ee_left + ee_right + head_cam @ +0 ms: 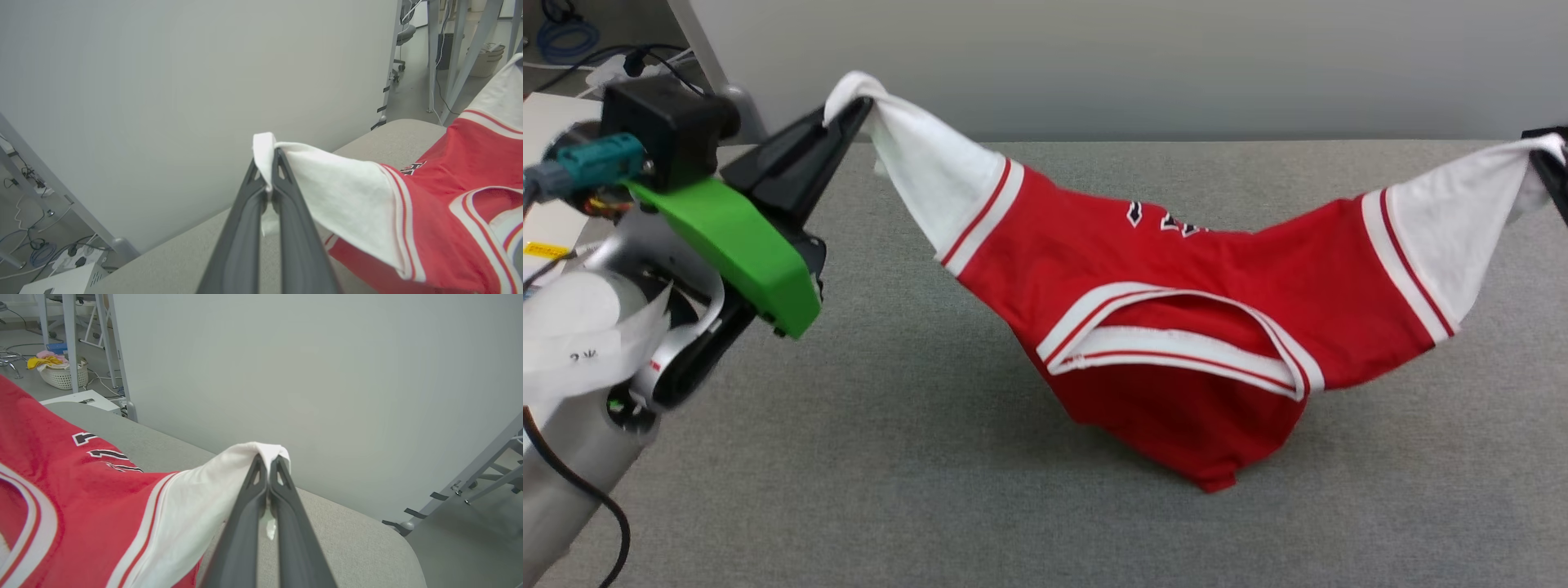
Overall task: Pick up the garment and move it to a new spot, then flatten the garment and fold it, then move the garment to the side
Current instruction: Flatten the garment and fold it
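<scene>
Left gripper (854,110), long dark fingers, is pinched tight on the red jersey shirt with striped trim (1192,278) by one white sleeve tip. The right gripper (1550,159) is clamped on the other. The limp, soft knit sags like a hammock, its lowest fold resting on the grey felt-like tabletop (849,457). To flatten it, I'd pull evenly apart and lower both ends together, or it bunches.
</scene>
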